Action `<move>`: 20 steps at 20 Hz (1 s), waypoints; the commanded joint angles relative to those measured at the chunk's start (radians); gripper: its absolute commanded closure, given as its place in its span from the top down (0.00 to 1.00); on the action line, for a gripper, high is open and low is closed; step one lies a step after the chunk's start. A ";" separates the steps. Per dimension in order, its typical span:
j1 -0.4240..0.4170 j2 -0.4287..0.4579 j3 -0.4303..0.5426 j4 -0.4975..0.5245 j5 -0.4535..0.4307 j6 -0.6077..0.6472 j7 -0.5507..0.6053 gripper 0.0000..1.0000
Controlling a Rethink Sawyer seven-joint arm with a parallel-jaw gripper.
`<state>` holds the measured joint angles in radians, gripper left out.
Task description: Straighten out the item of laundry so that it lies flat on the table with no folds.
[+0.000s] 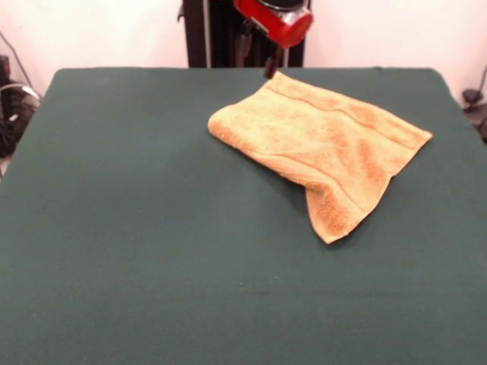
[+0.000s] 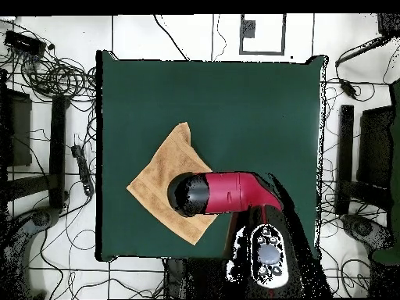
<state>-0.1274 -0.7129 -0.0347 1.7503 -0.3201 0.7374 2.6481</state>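
End effector (image 1: pixel 271 70) tips hang at the towel's (image 1: pixel 323 149) far corner; they are apart. One orange-tan towel lies on the green counter (image 1: pixel 137 228), toward two o'clock from its middle in the front view, its nearest corner folded under. Overhead, one red arm (image 2: pixel 226 193) covers part of the towel. Cables (image 2: pixel 55 74) litter the floor around.
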 commanded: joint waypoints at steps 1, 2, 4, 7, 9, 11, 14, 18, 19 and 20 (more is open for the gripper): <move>0.040 0.085 0.006 0.019 0.061 -0.075 0.168 1.00; 0.038 0.086 0.006 0.018 0.061 -0.076 0.162 1.00; 0.038 0.092 0.006 0.015 0.062 -0.078 0.157 1.00; 0.037 0.105 0.006 0.008 0.061 -0.087 0.154 1.00; 0.037 0.104 0.007 0.010 0.063 -0.086 0.148 1.00; 0.034 0.103 0.007 0.012 0.065 -0.087 0.140 1.00; 0.031 0.100 0.005 0.013 0.066 -0.087 0.132 1.00; 0.030 0.103 0.003 0.015 0.064 -0.095 0.129 1.00; 0.029 0.102 0.003 0.015 0.065 -0.095 0.128 1.00; 0.028 0.101 0.004 0.015 0.065 -0.094 0.127 1.00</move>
<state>-0.1237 -0.6635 -0.0615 1.7500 -0.3197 0.7069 2.6481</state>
